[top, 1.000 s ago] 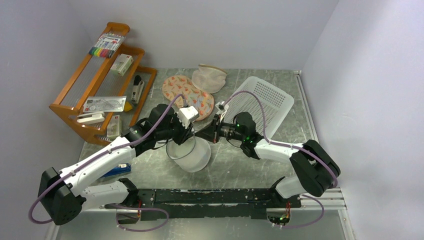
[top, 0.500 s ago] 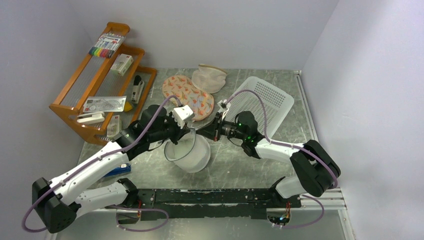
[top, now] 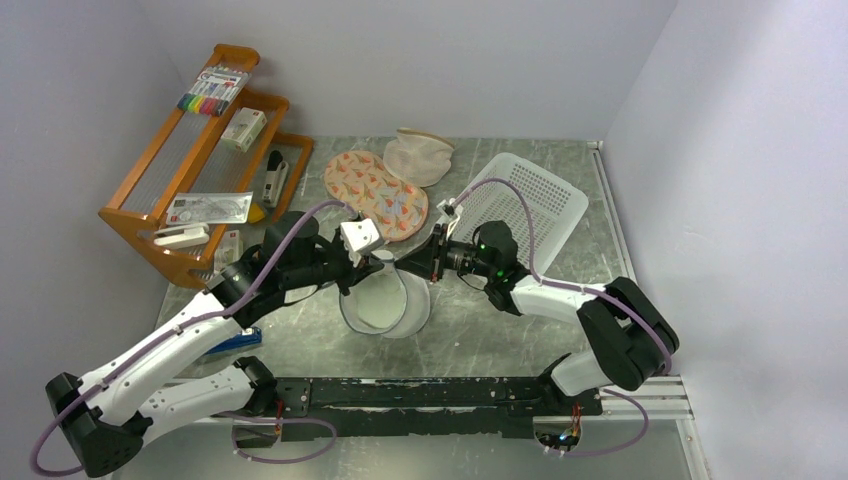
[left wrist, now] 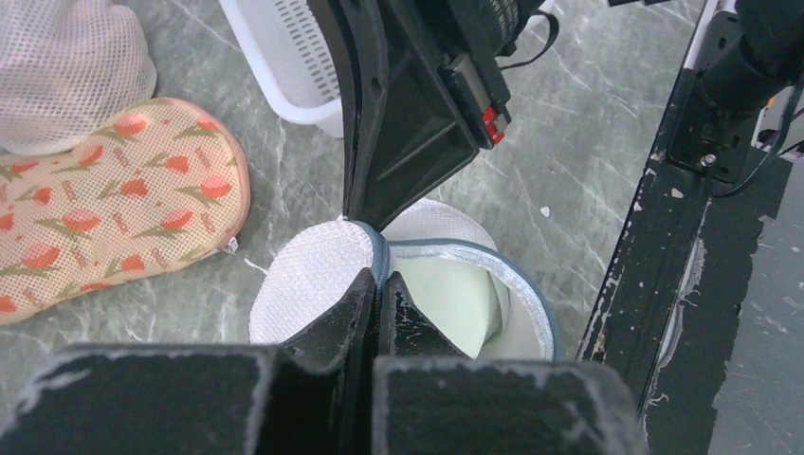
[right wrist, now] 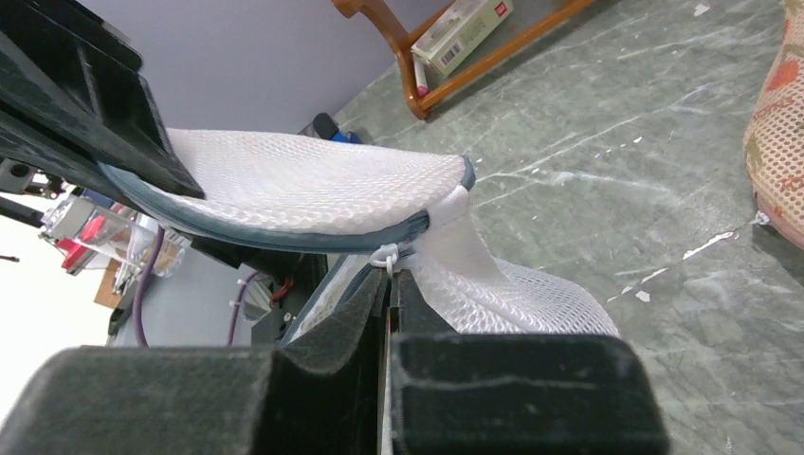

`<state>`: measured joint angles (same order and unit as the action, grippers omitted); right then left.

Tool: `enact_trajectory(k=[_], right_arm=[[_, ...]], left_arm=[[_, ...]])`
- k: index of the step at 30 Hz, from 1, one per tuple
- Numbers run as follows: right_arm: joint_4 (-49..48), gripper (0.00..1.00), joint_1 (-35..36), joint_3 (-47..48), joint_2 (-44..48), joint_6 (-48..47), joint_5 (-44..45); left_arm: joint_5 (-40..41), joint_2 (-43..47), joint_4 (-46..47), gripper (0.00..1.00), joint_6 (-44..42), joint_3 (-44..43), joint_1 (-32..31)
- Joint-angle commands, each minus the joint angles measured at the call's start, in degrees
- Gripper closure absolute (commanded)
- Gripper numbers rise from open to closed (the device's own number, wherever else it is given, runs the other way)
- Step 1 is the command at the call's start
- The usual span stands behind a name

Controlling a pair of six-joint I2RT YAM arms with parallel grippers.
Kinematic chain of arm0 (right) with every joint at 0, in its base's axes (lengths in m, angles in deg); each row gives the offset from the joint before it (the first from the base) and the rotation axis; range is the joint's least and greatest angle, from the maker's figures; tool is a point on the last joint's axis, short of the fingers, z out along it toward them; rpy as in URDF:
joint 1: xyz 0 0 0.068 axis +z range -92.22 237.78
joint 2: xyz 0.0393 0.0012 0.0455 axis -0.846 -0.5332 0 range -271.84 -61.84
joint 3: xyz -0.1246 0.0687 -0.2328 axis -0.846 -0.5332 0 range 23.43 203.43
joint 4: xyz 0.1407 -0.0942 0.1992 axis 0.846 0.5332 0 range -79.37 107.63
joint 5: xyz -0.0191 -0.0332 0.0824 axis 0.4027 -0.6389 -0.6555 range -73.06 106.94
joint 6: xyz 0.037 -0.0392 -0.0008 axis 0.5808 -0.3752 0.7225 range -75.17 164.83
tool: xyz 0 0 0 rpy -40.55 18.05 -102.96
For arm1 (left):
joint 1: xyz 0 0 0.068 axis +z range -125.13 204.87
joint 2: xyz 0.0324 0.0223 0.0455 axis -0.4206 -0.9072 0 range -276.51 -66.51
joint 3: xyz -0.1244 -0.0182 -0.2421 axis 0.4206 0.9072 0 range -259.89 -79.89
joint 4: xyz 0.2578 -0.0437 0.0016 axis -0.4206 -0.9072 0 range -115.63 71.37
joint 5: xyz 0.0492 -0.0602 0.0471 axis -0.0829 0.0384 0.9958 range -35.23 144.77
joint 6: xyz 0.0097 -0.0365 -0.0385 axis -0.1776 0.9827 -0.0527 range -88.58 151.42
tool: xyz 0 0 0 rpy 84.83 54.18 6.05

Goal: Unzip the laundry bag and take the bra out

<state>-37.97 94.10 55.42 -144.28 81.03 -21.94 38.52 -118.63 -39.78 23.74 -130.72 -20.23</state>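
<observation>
Mid-scene: round white mesh laundry bag [top: 385, 308], lid flap lifted, pale interior showing. Dark zip rim pinched by left gripper [left wrist: 377, 289]; white tab at rim pinched by right gripper [right wrist: 391, 280].

- Bag [left wrist: 313, 275]: white open-weave mesh cloth, smooth dark rim.
- Table [top: 470, 335]: grey marbled surface, matt.
- Basket [top: 540, 200]: white perforated plastic.
- Rack [top: 238, 54]: glossy orange wood.
- Floral pouch [top: 378, 193]: printed mesh cloth.

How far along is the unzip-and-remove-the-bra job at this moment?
Done: the laundry bag gapes open, flap lifted. In hand: left pincer and right pincer both clamp its rim. Left: pulling out the bra; no black fabric shows inside.
</observation>
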Motion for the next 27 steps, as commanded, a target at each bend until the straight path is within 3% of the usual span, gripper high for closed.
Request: enact_trajectory(k=[1, 6, 10, 16, 20, 24, 27], right_arm=[[-1.80, 1.00, -0.63, -0.46, -1.35, -0.26, -1.02], [-2.21, 1.00, -0.66, 0.03, -2.73, -0.06, -2.08], [2.26, 0.99, -0.71, 1.59, -2.10, -1.77, -0.60], [23.03, 0.82, -0.64, 8.30, -0.33, -8.35, 8.42], [34.29, 0.69, -0.58, 12.74, 0.74, -11.12, 13.60], [48.00, 0.47, -0.38, 18.88, 0.89, -14.08, 19.01], [52.57, 0.33, 0.51, 19.58, 2.52, -15.08, 19.86]], left_arm=[[-5.62, -0.17, -4.15, 0.93, -3.27, -6.14, -0.67], [-4.68, 1.33, -6.91, 0.93, -3.09, -8.08, -0.70], [4.12, 0.80, -8.52, 0.93, 0.35, -9.19, -0.68], [20.22, -4.79, -14.57, 0.93, 9.56, -12.61, -0.64], [25.11, -11.33, -22.02, 0.93, 16.18, -18.48, -0.68], [27.39, -16.09, -27.69, 0.93, 20.95, -22.69, -0.53], [27.66, -16.76, -27.60, 0.93, 22.69, -23.02, 0.29]])
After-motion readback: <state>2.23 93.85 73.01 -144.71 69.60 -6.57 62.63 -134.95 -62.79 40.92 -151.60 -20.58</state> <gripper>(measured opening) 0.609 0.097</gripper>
